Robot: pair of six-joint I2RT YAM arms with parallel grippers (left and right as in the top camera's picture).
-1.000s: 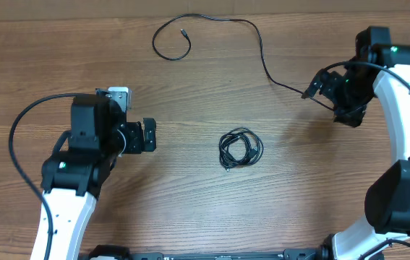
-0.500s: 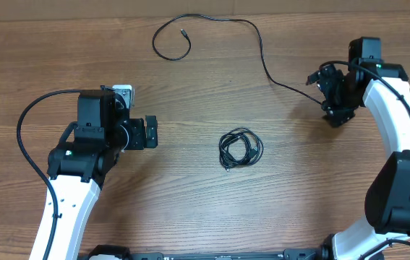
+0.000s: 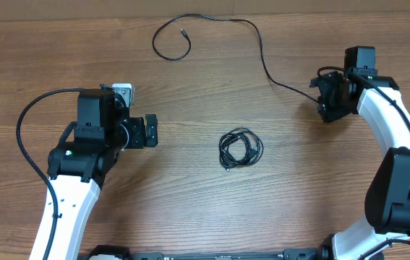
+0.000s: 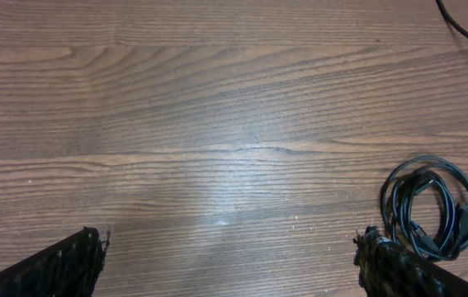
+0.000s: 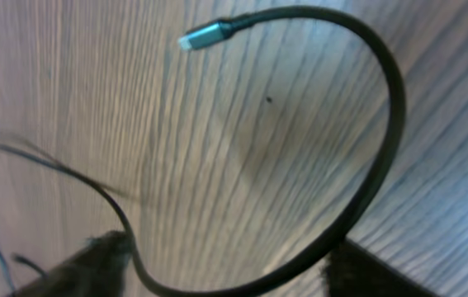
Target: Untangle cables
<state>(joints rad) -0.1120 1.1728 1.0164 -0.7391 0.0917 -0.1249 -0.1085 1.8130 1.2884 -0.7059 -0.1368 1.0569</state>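
A small coil of thin black cable (image 3: 240,148) lies at mid-table; in the left wrist view it (image 4: 427,206) sits just beyond my right finger. A long loose black cable (image 3: 261,58) runs from a loop at the far edge to my right gripper (image 3: 320,94). In the right wrist view this cable (image 5: 386,157) arcs between the spread fingers (image 5: 225,260), its teal plug end (image 5: 200,35) lying free on the wood. The right gripper is open around it. My left gripper (image 3: 149,132) (image 4: 234,264) is open and empty, left of the coil.
The wooden table (image 3: 205,209) fills the view. The loose cable's other plug end (image 3: 183,32) lies inside its loop at the far edge. A thick black wire (image 3: 27,115) arcs out from the left arm.
My right gripper has moved toward the far edge and turned, staying at the loose cable's end. The left arm shifted slightly early on, then held still. The coil has not moved.
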